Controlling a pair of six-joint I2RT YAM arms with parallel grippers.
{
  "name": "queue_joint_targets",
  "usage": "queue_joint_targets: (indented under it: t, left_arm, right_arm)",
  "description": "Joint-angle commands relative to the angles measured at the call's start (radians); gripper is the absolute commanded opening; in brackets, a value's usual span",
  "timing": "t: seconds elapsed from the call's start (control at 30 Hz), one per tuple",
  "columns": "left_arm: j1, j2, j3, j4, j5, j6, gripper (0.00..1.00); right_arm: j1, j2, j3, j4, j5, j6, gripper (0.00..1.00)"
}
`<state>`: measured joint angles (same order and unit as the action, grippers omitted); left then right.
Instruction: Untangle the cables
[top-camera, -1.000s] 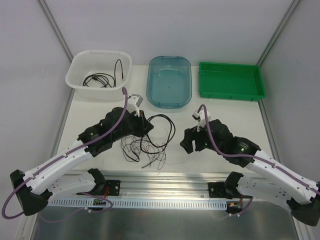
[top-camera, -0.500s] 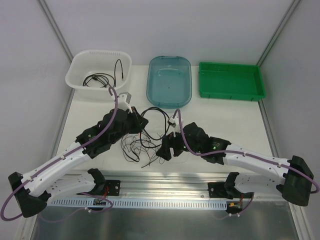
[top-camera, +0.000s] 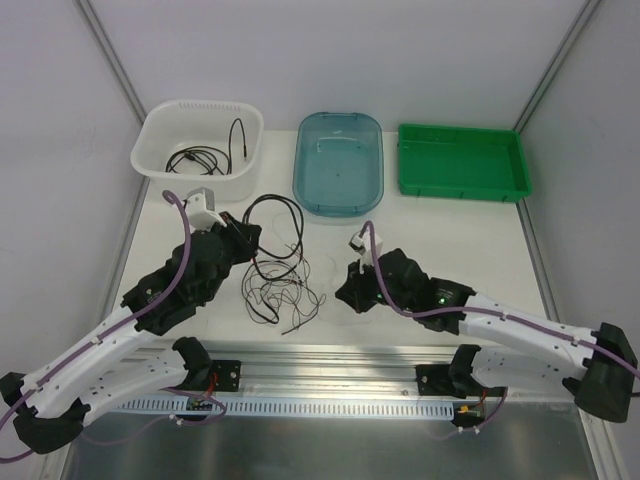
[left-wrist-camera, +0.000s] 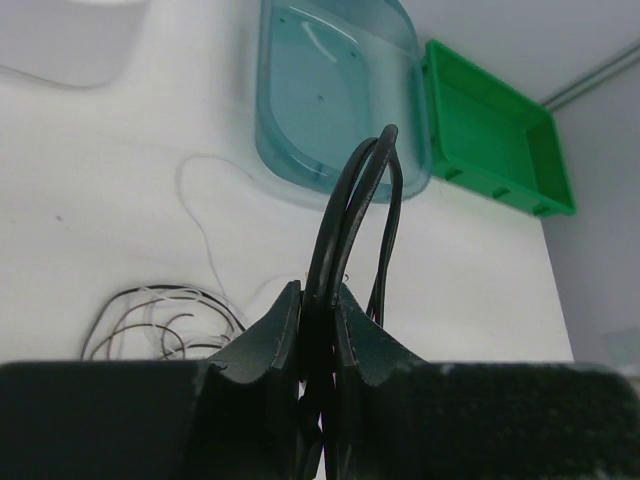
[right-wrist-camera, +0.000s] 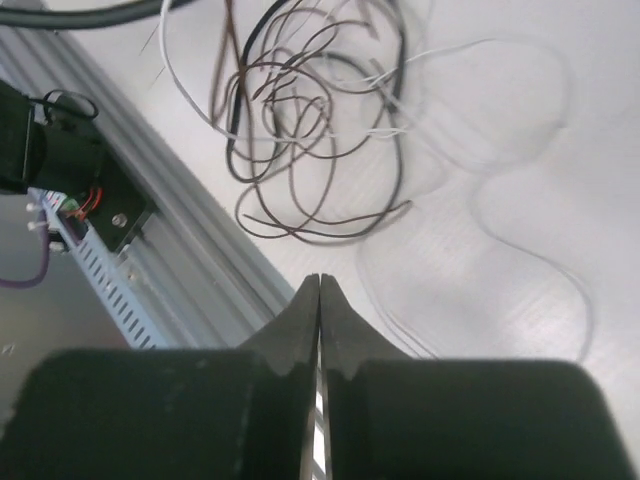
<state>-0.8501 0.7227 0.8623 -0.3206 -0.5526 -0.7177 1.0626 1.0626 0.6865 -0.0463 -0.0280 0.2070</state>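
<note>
The cables lie as a tangle of thin brown, black and white wires on the white table between the arms. My left gripper is shut on a thick black cable loop that rises from the tangle. In the left wrist view the black cable stands up between the left gripper jaws, with the tangle low on the left. My right gripper sits just right of the tangle, and its jaws are pressed together with nothing showing between them. A thin white wire curls on the table beside it, right of the tangle.
At the back stand a white basket holding a black cable, a blue tub and a green tray. A metal rail with wiring runs along the near table edge, close under the right gripper.
The left gripper has pulled back and to the left, drawing the black loop out of the tangle. The right gripper moved in beside the tangle and went from open to shut.
</note>
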Motion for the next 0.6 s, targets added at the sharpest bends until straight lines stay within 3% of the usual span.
queue_joint_targets:
  t: [0.0,0.07,0.2,0.27,0.3,0.4,0.47,0.5,0.57]
  left_arm:
    - [0.003,-0.020,-0.008,-0.027,-0.197,0.055,0.00]
    - [0.006,-0.026,-0.009,-0.064,-0.234,0.067,0.00]
    - [0.011,-0.048,-0.008,-0.095,-0.242,0.018,0.00]
    - [0.011,-0.049,-0.002,-0.094,-0.196,-0.023,0.00]
    - [0.011,-0.046,0.003,-0.094,-0.184,-0.032,0.00]
    - [0.011,-0.026,0.023,-0.094,-0.126,-0.063,0.00]
    - [0.011,-0.009,0.038,-0.094,-0.098,-0.075,0.00]
    - [0.011,-0.005,0.041,-0.094,-0.090,-0.081,0.00]
    - [0.011,0.006,0.047,-0.094,-0.075,-0.106,0.00]
  right_arm:
    - [-0.012,-0.142,0.008,-0.189,0.170,-0.058,0.01]
    - [-0.042,-0.228,0.013,-0.306,0.212,-0.073,0.01]
    - [-0.092,-0.354,0.010,-0.359,0.182,-0.100,0.03]
    - [-0.092,-0.349,0.011,-0.333,0.136,-0.107,0.14]
    - [-0.092,-0.333,0.016,-0.287,0.078,-0.106,0.26]
    - [-0.081,-0.230,0.028,-0.175,-0.025,-0.098,0.50]
    - [-0.060,-0.173,0.034,-0.113,-0.055,-0.098,0.59]
    - [-0.052,-0.118,0.041,-0.055,-0.073,-0.095,0.69]
    - [-0.032,-0.066,0.057,0.002,-0.092,-0.096,0.76]
